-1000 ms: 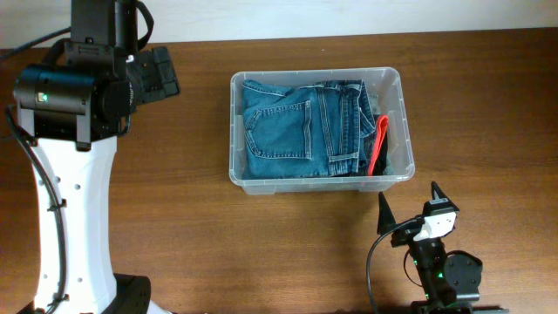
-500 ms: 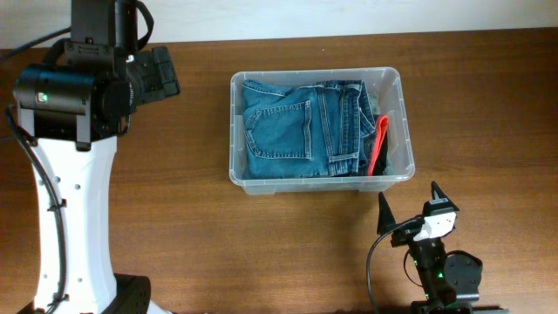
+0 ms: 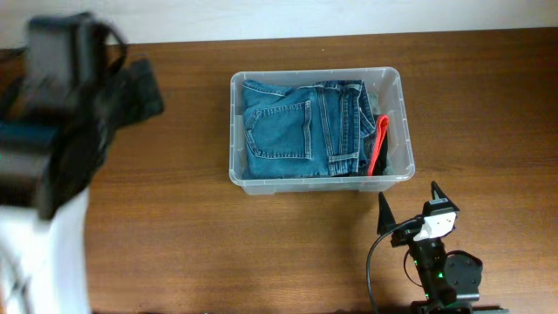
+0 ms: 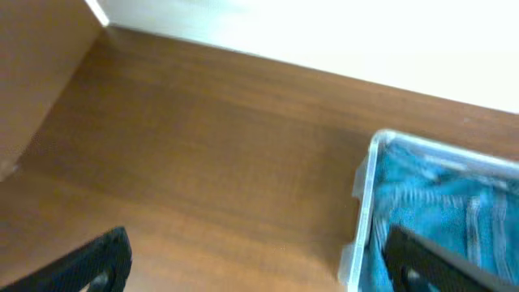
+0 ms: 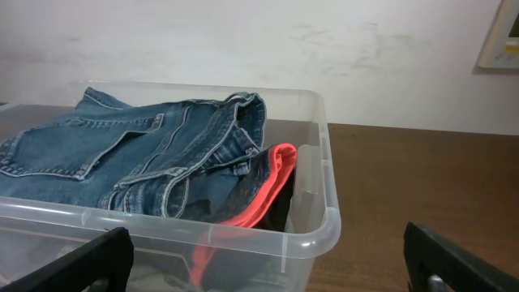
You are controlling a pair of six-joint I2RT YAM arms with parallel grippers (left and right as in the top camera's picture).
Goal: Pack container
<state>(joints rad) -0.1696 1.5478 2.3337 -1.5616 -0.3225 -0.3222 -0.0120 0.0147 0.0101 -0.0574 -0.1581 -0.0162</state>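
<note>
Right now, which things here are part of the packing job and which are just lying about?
Part of the job: the container, folded jeans inside it, a red item beside them, the open left tool and right tool, both empty.
Just there: the table, the cable by the right arm, a white frame on the wall.

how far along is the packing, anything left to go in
Done: folded jeans and a red item lie in the container. In hand: nothing; the left gripper and right gripper are both open and empty, outside it. Left: no further item shows, so packing looks about finished.
</note>
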